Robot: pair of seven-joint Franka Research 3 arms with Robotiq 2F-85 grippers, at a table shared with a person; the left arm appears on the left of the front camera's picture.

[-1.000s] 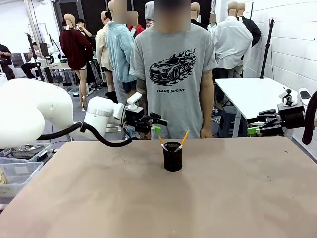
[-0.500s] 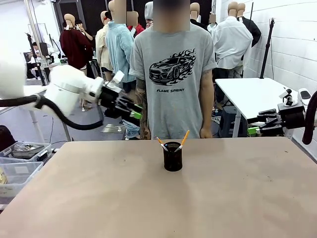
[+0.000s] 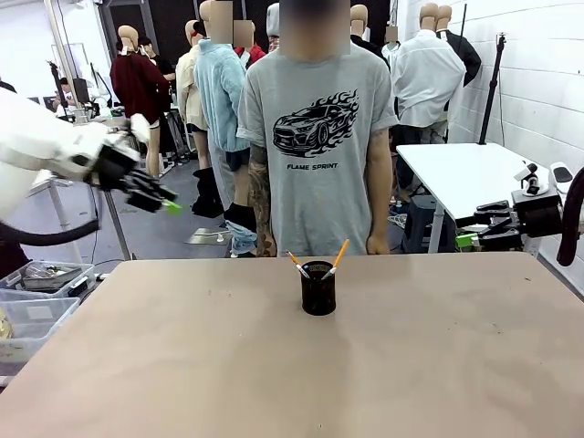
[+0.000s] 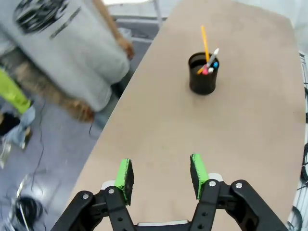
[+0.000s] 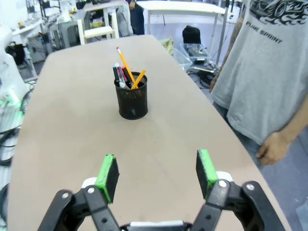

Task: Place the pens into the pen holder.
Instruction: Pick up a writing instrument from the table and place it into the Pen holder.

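Pens [image 3: 315, 260] all standing in the pen holder [image 3: 318, 290] mid-table, left gripper [image 4: 161, 174] and right gripper [image 5: 157, 173] both parted and empty, well back from the holder, so just park clear without nudging it.

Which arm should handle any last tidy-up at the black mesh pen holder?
Probably the right. Its gripper is open and empty, raised near the table's edge, facing the black mesh pen holder. The left gripper, also open, is raised off to the side. The pens already stand inside.
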